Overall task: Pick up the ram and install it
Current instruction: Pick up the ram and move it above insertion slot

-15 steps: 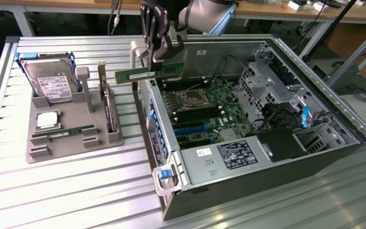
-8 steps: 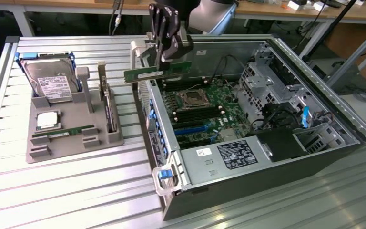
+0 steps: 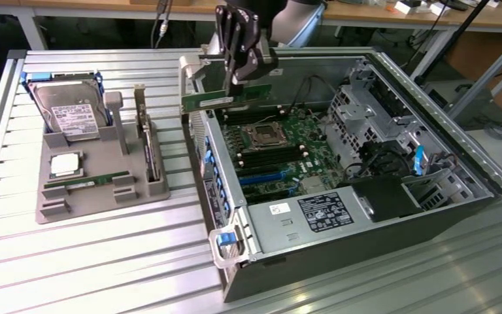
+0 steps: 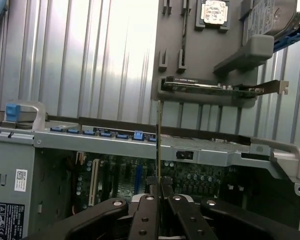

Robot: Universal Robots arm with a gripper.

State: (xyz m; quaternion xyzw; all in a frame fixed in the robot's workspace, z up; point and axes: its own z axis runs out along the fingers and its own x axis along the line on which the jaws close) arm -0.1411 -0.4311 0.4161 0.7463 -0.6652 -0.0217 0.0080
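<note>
**Ram pinched, hanging over the open case**

My claw [image 3: 249,77] is pressed together on the ram [image 3: 227,98], holding it on edge just above the motherboard [image 3: 286,157], near the case [image 3: 268,245] wall. I'm gripping near the middle. My worry is that a push down tilts it, and it misses its slot or snags the wall.

Ram [image 3: 225,99] hangs under gripper [image 3: 233,86], nipped between its fingers, above motherboard [image 3: 290,140] inside open case [image 3: 321,229]. Tray [image 3: 102,154] on table [image 3: 102,261], to exterior view's left of gripper. On tray: expansion card [image 3: 151,154] upright, nearest gripper; hard drive [image 3: 70,111] and processor [image 3: 65,165] beyond it.
</note>
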